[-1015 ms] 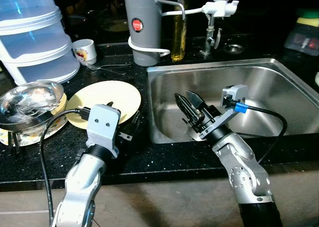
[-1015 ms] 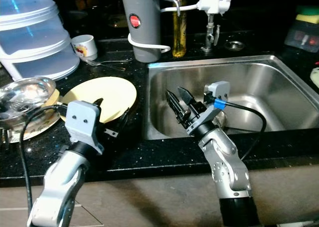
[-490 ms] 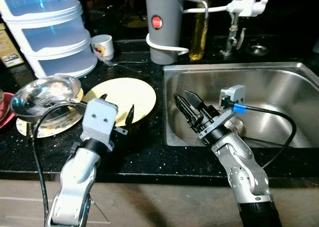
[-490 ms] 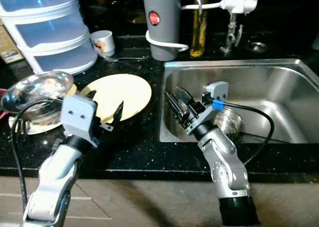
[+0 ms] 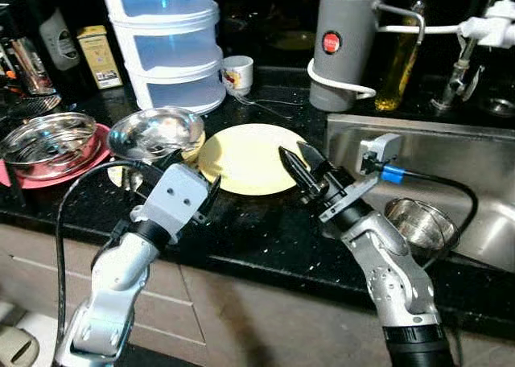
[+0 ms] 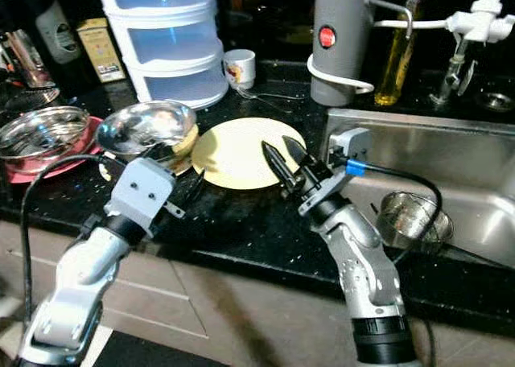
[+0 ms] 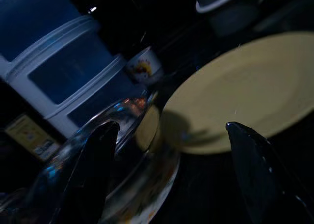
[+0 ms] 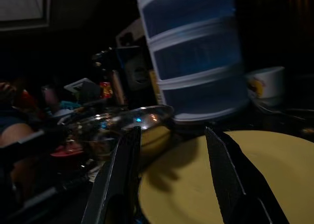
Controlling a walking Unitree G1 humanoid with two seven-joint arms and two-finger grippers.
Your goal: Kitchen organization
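The view has been swung leftward; the right gripper (image 5: pixel 299 159), jaws parted and empty, has been brought from the sink (image 5: pixel 483 162) over the yellow plate (image 5: pixel 241 154) mid-counter. The left gripper (image 5: pixel 211 196) is spread too. The plate is judged stiff, breakable, slippery: best pinched at its rim.

The stacked containers (image 5: pixel 166 41) get cut off by the top edge. The sink (image 5: pixel 451 154) runs off the right side. The patterned plate (image 5: pixel 119 174) sits mostly under the steel bowl (image 5: pixel 155 132). Both wrist views are dark; there's probably clutter (image 8: pixel 73 101) mid-left.
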